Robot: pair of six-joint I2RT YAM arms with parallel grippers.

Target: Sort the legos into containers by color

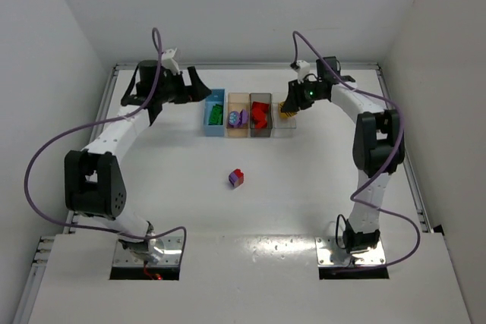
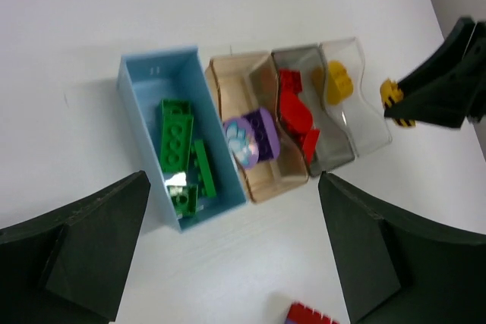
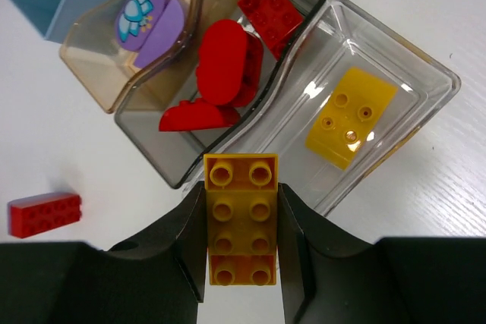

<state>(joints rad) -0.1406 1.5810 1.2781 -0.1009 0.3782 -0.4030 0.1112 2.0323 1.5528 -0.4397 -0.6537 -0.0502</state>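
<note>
Top view: left end effector (image 1: 202, 86) wide and empty beside the blue bin (image 1: 206, 115); a red-purple clump (image 1: 237, 178) lies mid-frame, unsorted.
Left wrist: green bricks (image 2: 176, 138) sit in that bin.
Right wrist: right end effector (image 3: 243, 221) clamps a yellow brick (image 3: 243, 187) at the clear bin (image 3: 444, 81), likely to join the yellow one (image 3: 351, 115) inside.

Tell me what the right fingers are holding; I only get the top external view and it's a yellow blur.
Observer: The right fingers are shut on a yellow eight-stud plastic brick, gripped by its long sides.
Operator: Is it over its bin?
Observer: In the right wrist view its tip overlaps one corner of the clear plastic bin; the rest hangs outside.
Operator: Anything in that bin?
Observer: One smaller yellow plastic brick lies on its floor.
</note>
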